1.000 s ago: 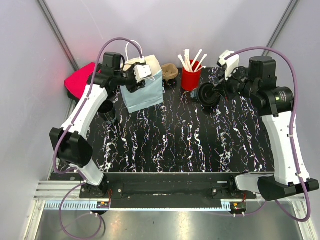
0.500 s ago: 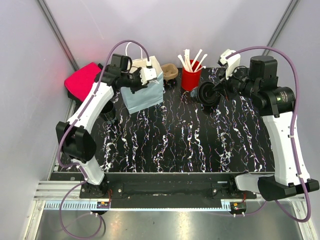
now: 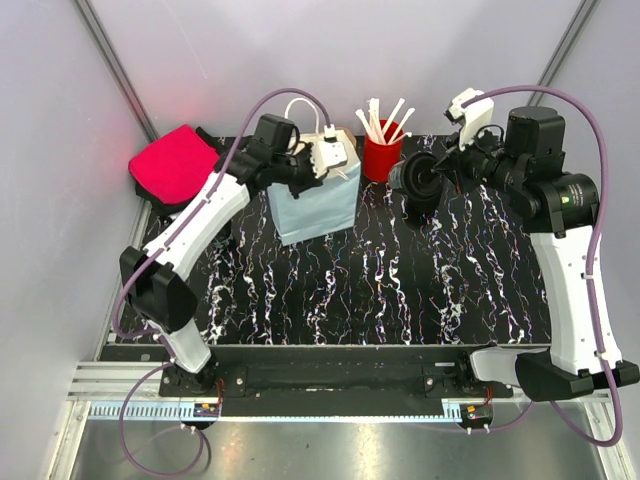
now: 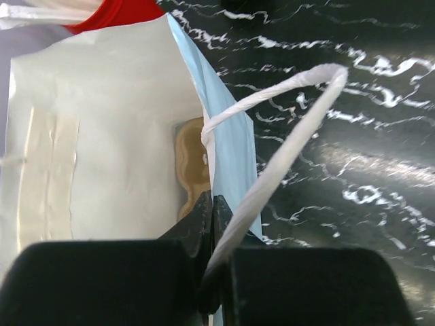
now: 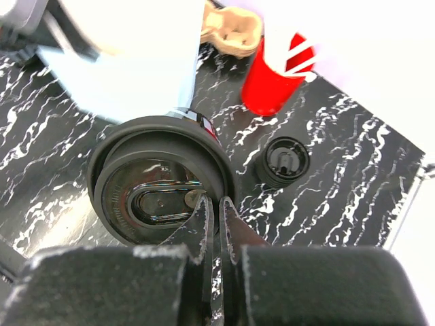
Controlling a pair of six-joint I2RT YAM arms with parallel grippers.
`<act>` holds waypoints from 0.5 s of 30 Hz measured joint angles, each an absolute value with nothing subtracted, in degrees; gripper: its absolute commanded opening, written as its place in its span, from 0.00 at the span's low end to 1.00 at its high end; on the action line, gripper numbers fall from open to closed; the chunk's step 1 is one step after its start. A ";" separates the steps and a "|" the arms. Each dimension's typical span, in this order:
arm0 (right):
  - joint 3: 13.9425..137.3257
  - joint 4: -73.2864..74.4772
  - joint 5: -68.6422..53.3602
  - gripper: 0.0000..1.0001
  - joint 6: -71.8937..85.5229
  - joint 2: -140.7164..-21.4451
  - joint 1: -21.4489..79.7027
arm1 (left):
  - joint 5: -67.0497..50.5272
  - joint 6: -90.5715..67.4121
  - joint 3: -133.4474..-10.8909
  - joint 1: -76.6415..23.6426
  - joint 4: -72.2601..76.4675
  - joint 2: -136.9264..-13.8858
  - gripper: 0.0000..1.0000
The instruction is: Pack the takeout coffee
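**Coffee held beside the bag**

The right gripper (image 5: 212, 207) is clamped on the lid rim of the takeout coffee (image 3: 415, 183). It holds the cup tipped on its side over the far right part of the tabletop (image 3: 400, 290), just beside the red cup (image 3: 380, 158) of white stirrers (image 3: 384, 117). The left gripper (image 4: 207, 204) is pinched tight on the top edge of the light blue paper bag (image 3: 315, 208), next to its white twisted handle (image 4: 285, 146). The bag stands near the far edge, left of the red cup.

Pale blue bag (image 3: 318, 208), red stirrer cup (image 3: 381, 158), black coffee cup (image 3: 412, 183), white-veined black tabletop (image 3: 400, 290)
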State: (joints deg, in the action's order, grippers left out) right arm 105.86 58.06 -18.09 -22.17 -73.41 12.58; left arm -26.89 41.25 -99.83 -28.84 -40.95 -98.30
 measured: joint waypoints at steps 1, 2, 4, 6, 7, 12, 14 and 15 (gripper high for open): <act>106.37 57.95 -17.23 0.00 -21.80 -73.47 12.58 | -26.17 39.59 -99.83 -29.91 -40.99 -97.95 0.01; 106.76 57.91 -16.69 0.00 -21.52 -73.58 12.58 | -25.61 37.91 -99.83 -30.94 -41.06 -97.58 0.01; 107.85 57.78 -15.25 0.00 -20.84 -73.87 12.56 | -24.60 34.57 -99.83 -32.88 -41.06 -96.68 0.02; 109.21 57.69 -13.52 0.00 -20.03 -74.28 12.56 | -23.79 30.72 -99.83 -35.03 -41.06 -95.64 0.02; 109.91 57.65 -12.80 0.00 -19.51 -74.52 12.56 | -23.38 28.64 -99.88 -36.16 -41.08 -95.15 0.02; 113.06 57.10 -9.54 0.00 -16.45 -76.27 12.27 | -18.59 19.73 -100.90 -42.46 -40.84 -94.06 0.05; 114.06 56.84 -8.67 0.00 -15.09 -77.10 12.21 | -15.86 16.64 -100.90 -44.84 -40.56 -94.02 0.11; 114.28 56.80 -8.54 0.00 -14.66 -77.41 12.21 | -14.90 15.68 -100.90 -45.82 -40.58 -94.02 0.15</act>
